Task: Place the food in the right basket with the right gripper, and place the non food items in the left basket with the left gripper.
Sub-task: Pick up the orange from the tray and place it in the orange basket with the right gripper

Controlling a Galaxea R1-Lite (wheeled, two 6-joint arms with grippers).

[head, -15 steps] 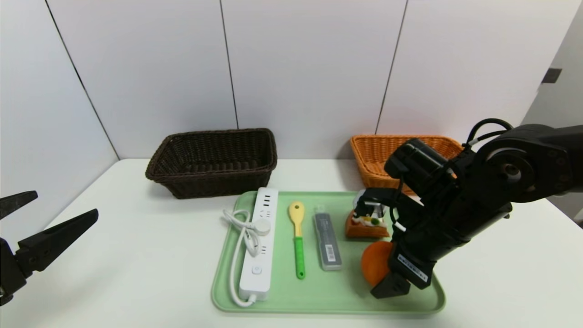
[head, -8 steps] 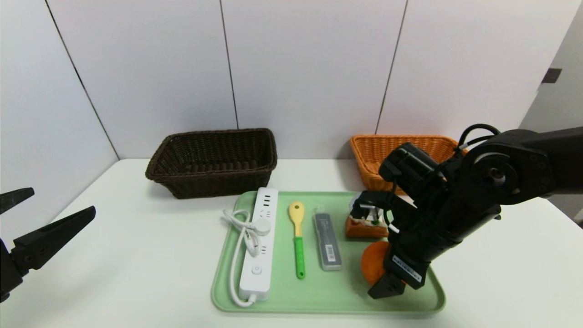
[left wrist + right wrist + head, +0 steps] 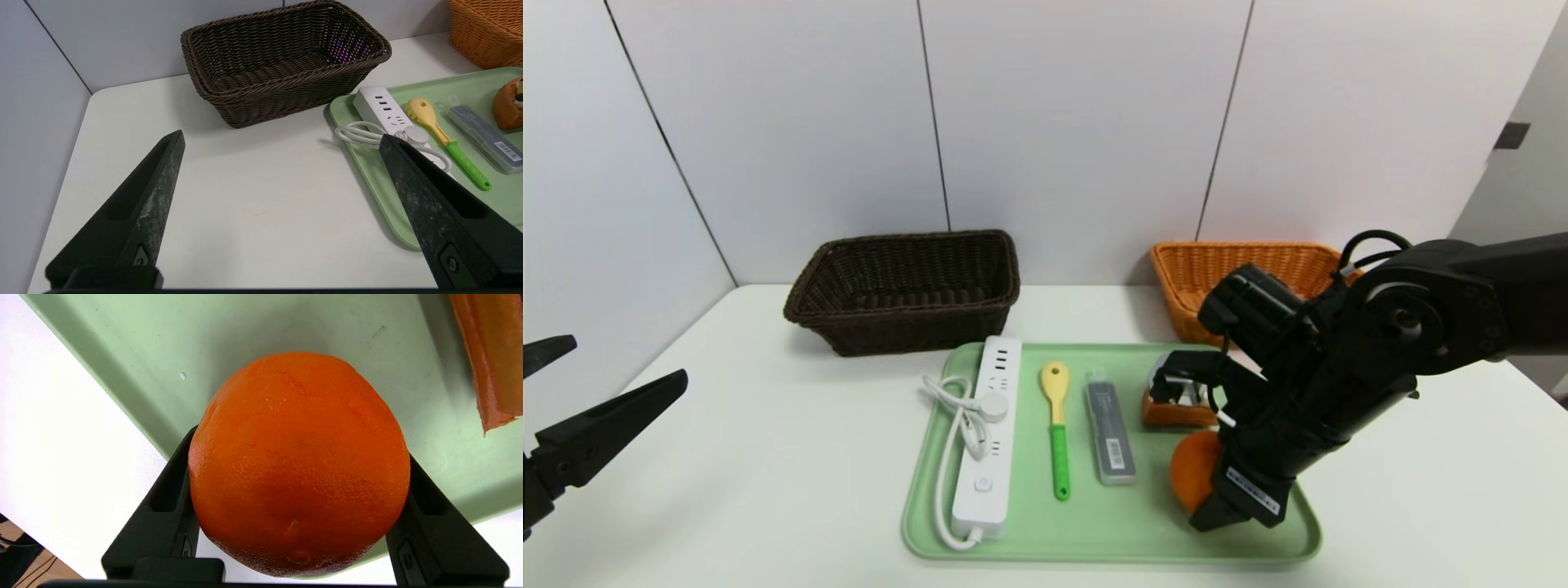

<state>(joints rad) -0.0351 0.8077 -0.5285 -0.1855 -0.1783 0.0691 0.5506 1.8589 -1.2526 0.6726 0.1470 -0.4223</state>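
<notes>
The right gripper (image 3: pixel 300 457) has its fingers against both sides of the orange (image 3: pixel 300 465) on the green tray (image 3: pixel 1111 547). Lifted with a shallow hold, the round fruit (dimple-skinned, too) could roll free, or knock the nearby bread-like item (image 3: pixel 1176 413).

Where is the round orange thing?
In the right wrist view, the orange ball sits between the right gripper's jaws, over the green tray's right side.
</notes>
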